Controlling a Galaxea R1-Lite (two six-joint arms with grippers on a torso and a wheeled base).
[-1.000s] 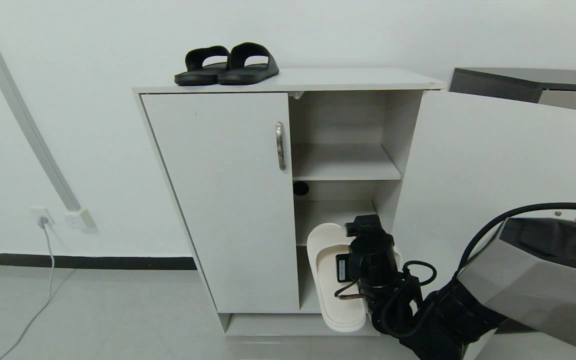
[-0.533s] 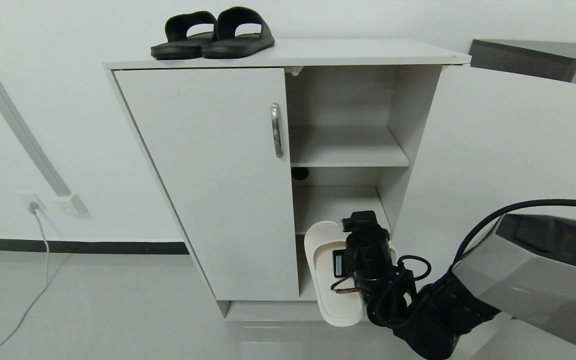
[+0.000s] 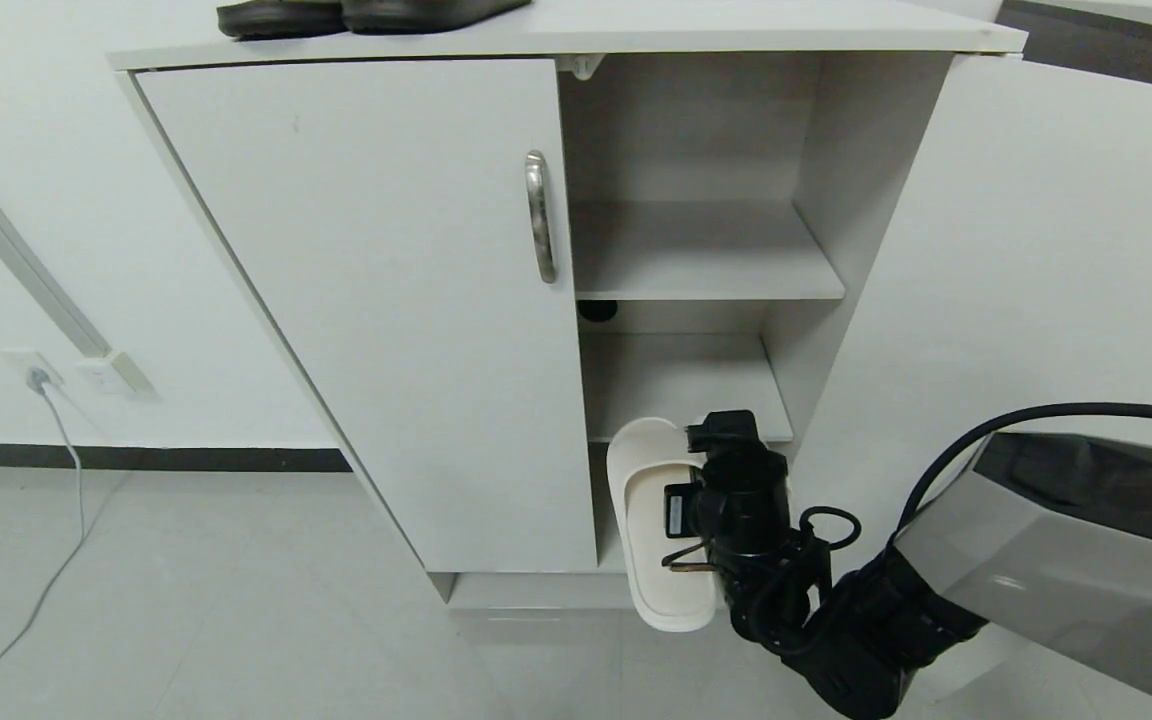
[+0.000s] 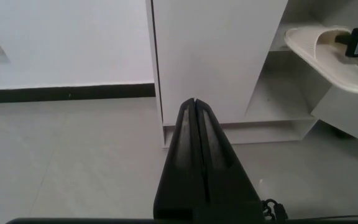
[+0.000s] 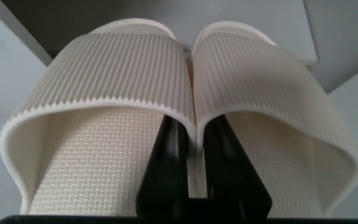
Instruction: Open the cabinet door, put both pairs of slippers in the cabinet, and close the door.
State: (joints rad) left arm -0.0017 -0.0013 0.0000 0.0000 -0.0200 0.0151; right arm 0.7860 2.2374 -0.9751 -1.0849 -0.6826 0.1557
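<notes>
In its wrist view the right gripper (image 5: 193, 142) pinched the adjoining straps of the white slippers (image 5: 123, 74), the head view added black slippers (image 3: 366, 12) at the front-left edge of the cabinet (image 3: 366, 300) top, and the left gripper (image 4: 194, 107) was pressed together.

cream slippers (image 3: 648, 520) at the bottom compartment of the open cabinet (image 3: 736, 30); black slippers (image 3: 356, 12) on top.

No legible text or signs

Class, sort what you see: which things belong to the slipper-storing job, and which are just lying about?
Job: white slippers, held in the right tool; black slippers on the cabinet; its open door.
Lying about: wall socket, plugged-in cable, black skirting.
</notes>
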